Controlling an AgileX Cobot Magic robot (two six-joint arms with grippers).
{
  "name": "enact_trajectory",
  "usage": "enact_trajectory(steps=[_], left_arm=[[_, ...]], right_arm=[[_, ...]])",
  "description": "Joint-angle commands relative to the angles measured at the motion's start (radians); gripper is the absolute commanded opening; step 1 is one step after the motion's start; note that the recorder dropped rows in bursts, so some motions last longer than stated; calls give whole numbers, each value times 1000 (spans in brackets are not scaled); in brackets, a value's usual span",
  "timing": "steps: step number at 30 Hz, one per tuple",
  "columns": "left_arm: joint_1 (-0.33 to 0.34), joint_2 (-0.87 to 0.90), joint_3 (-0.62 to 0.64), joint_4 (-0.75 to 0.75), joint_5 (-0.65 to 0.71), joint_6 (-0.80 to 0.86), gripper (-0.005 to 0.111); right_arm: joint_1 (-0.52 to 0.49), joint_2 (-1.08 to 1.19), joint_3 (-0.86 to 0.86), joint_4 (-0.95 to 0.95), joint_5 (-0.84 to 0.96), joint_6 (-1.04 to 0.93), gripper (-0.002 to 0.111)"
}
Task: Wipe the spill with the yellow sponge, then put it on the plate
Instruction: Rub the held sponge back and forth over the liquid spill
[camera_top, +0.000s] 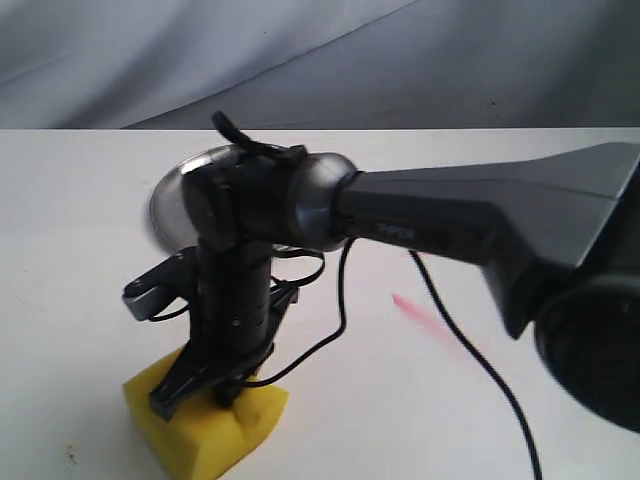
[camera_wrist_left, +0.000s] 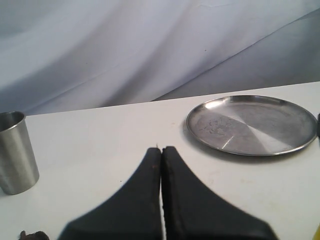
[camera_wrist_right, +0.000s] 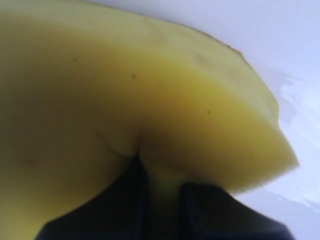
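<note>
Right gripper (camera_top: 198, 398) pinching yellow sponge (camera_top: 215, 437), plate (camera_top: 170, 206) behind

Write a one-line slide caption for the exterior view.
Right gripper pinches the yellow sponge on the white table; the steel plate sits behind the arm, a pink streak alongside.

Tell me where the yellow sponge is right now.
Exterior view, lower left: the yellow sponge sits on the white table, pinched by the right tool, nearer the camera than the steel plate.
</note>
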Motion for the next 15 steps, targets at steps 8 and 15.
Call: enact_trajectory(steps=[8,15], left_arm=[[-5,-3,5,-4,-7,0,0],[-5,-3,5,-4,-7,0,0]], right_arm=[[-81,52,-51,-160,80,41,0],[-290,-52,207,-197,52,56,0]])
